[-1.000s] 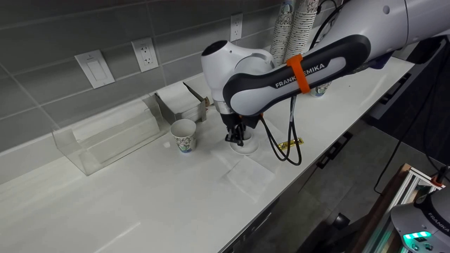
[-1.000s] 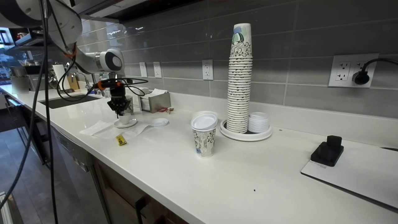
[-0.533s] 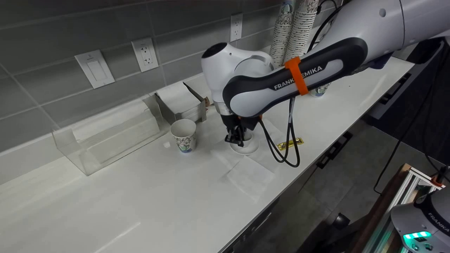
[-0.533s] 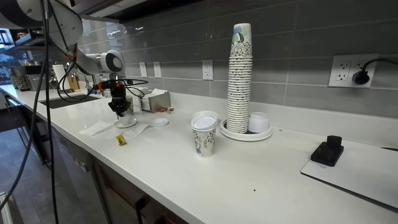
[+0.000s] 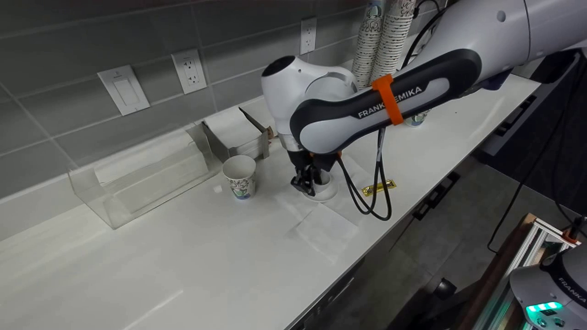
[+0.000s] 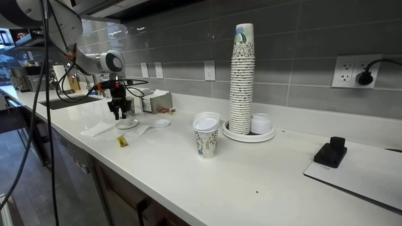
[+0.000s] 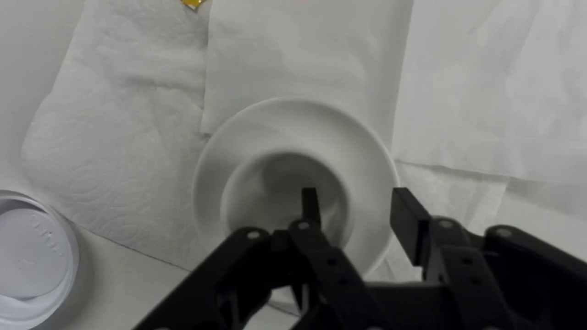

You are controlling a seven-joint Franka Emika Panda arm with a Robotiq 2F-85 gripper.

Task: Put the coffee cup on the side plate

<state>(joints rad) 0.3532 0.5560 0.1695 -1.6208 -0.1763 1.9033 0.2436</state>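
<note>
The coffee cup is a small white cup [image 7: 270, 197] that sits upright inside the rim of the side plate [image 7: 293, 123], a flat round white saucer. In both exterior views the cup [image 5: 326, 179] [image 6: 128, 121] stands on the side plate [image 5: 327, 197] [image 6: 123, 127]. My gripper [image 7: 355, 201] is open and empty. In the wrist view one fingertip is over the cup's inside and the other is over the saucer's right edge, with the cup's rim between them. The gripper [image 5: 310, 185] also shows in both exterior views [image 6: 120, 116], right at the cup. Fingers hide some of the cup's upper part.
Paper napkins [image 7: 302, 50] lie under the saucer. A white lid [image 7: 32, 256] and a yellow packet [image 5: 379, 187] lie nearby. A patterned paper cup [image 5: 240, 178], a metal napkin holder [image 5: 238, 133] and a clear tray [image 5: 146, 176] stand toward the wall. A lidded cup [image 6: 206, 144] stands farther along.
The gripper's fingers were close together at the cup's rim and are now spread apart. The cup stays on the saucer. The arm has sunk very slightly.
</note>
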